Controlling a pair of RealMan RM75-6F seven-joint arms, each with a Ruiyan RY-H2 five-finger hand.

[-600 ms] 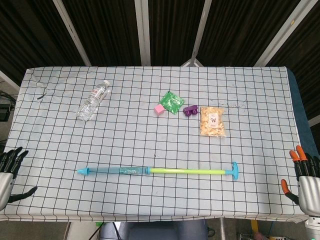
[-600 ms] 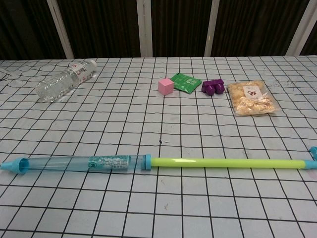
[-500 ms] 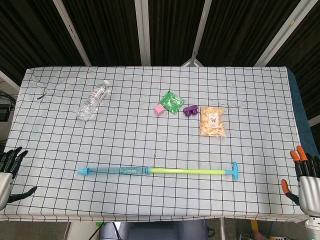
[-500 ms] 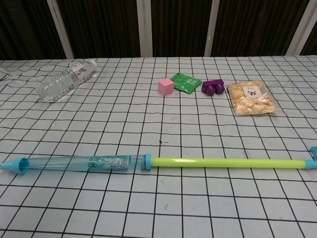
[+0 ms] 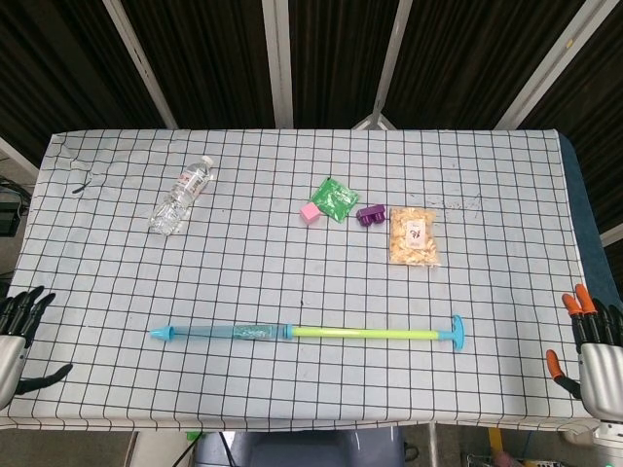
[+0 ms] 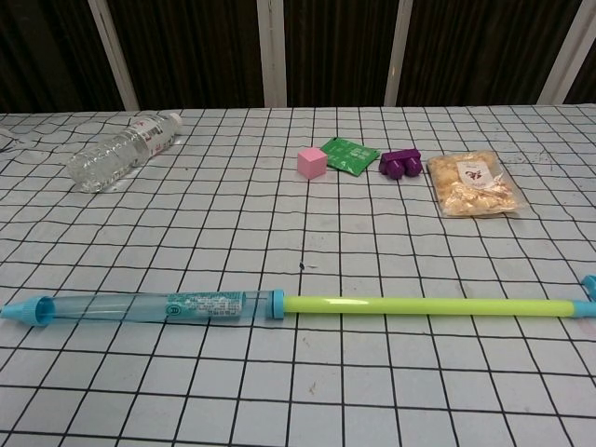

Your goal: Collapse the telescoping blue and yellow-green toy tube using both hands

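Grid-checked cloth covers the worktop [image 5: 487,156], where the toy tube [image 5: 310,333] lies fully extended along the near edge, blue half leftward, yellow-green half rightward. Both robot hands sit off the corners, touching nothing: left robot hand [image 5: 14,341] and right robot hand [image 5: 592,345], fingers spread. Farther back lie a water bottle [image 5: 181,195], snack bag [image 5: 414,236], green packet [image 5: 336,198], purple block [image 5: 371,215] and pink cube [image 5: 310,212].

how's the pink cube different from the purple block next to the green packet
The pink cube is a plain, pale, flat-sided box; the purple block is darker, wider and has rounded lobes. The cube sits left of the green packet, the block right of it. Both are small toys resting untouched on the checked table.
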